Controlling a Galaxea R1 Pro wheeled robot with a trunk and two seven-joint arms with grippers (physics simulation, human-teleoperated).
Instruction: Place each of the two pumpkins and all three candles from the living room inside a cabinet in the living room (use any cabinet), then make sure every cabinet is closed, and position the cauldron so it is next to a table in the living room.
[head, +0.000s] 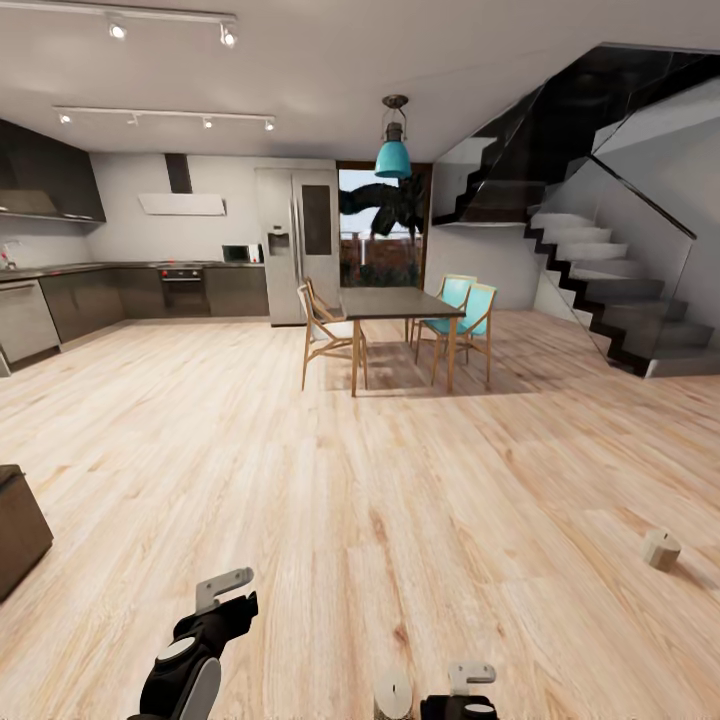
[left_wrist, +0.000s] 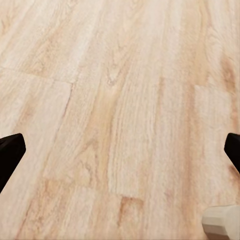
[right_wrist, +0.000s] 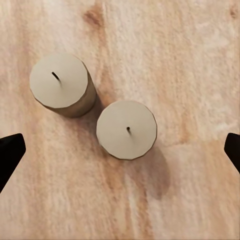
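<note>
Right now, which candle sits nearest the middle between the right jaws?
The candle with its round top facing the wrist camera squarely; the other candle sits off-centre, showing its side wall.

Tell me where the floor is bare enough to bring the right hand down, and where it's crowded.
Under the right hand, two candles, one and another, stand almost touching, so that spot is crowded. Bare plank floor surrounds the pair. More bare floor stretches between the dining table and a lone candle.

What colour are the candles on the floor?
Beige-tan candles with dark wicks; right wrist view shows them best.
</note>
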